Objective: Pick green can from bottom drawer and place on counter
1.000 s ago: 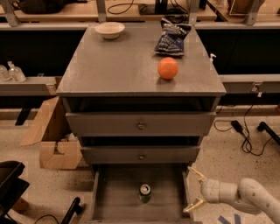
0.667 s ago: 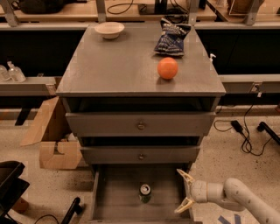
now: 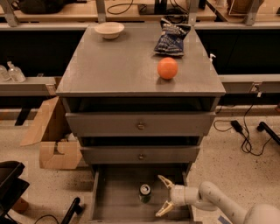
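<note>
The green can [image 3: 145, 193] stands upright, silver top showing, on the floor of the bottom drawer [image 3: 117, 194], which is pulled out from the foot of the grey cabinet. The can sits near the middle of the drawer, a little toward its right side. Just to its right, the robot's gripper [image 3: 163, 196] reaches in over the drawer's right part. Its pale fingers [image 3: 165, 181] are spread wide with nothing between them, the gap facing the can and the tips clear of it. The white arm [image 3: 218, 204] runs off toward the lower right corner.

Above the drawer, two closed drawer fronts [image 3: 141, 140] with small round knobs are stacked one over the other. A cardboard box [image 3: 54, 146] lies on the speckled floor left of the cabinet, and black cables [image 3: 243, 136] trail across the floor to its right.

On the counter [image 3: 113, 68], an orange ball [image 3: 167, 68] rests toward the right edge. A dark blue snack bag [image 3: 172, 38] lies behind it and a pale bowl [image 3: 109, 29] sits at the far left corner. A wooden workbench [image 3: 65, 9] runs along the back.
</note>
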Controlling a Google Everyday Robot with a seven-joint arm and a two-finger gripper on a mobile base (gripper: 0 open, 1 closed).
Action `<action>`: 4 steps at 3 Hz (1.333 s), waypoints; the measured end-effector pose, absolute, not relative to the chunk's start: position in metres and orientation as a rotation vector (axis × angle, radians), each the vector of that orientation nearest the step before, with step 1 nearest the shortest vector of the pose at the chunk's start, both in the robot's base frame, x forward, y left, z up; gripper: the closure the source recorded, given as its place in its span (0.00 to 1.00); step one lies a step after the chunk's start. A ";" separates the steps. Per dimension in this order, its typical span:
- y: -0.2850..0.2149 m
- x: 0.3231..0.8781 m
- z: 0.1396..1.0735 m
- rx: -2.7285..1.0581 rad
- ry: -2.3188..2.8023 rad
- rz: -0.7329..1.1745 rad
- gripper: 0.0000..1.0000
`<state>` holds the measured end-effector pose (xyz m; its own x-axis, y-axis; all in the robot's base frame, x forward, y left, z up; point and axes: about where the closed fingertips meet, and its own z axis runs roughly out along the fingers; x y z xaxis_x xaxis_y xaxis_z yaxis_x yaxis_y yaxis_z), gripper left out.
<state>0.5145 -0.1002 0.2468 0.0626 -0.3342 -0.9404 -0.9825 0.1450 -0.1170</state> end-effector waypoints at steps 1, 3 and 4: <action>-0.077 0.524 0.218 -1.350 1.481 0.871 0.00; -0.040 0.561 0.186 -1.369 1.533 0.885 0.02; -0.026 0.568 0.174 -1.387 1.535 0.891 0.23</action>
